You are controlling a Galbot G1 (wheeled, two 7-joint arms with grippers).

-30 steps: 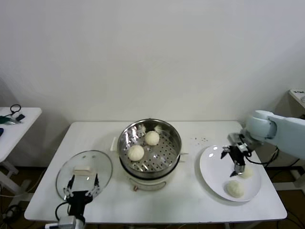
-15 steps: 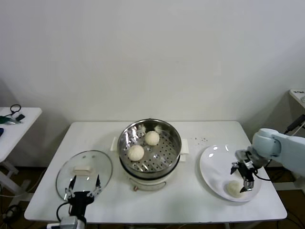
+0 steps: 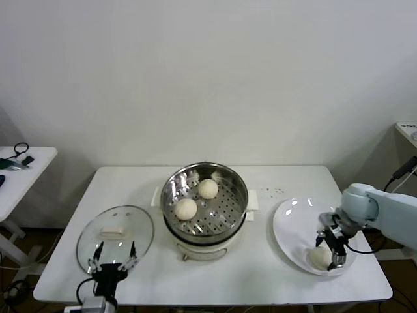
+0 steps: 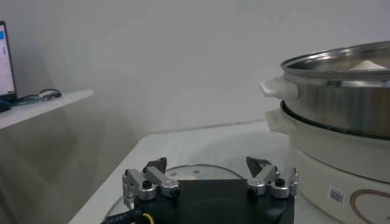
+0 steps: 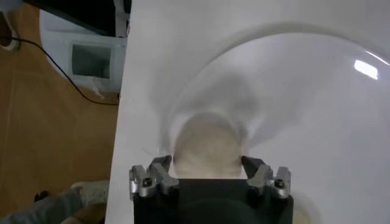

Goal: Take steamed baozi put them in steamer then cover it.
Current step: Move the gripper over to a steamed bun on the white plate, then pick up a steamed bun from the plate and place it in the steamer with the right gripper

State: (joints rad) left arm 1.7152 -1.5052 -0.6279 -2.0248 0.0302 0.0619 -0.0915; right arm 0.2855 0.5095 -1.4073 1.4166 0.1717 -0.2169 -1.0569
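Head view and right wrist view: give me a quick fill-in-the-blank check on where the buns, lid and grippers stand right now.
1. The steamer holds ___ baozi on its perforated tray.
2. The right gripper is down over the bun on the white ___.
3. The glass lid lies flat on the table to the steamer's ___.
4. The left gripper waits at the near edge of that lid with its fingers ___.

Missing words: two; plate; left; open
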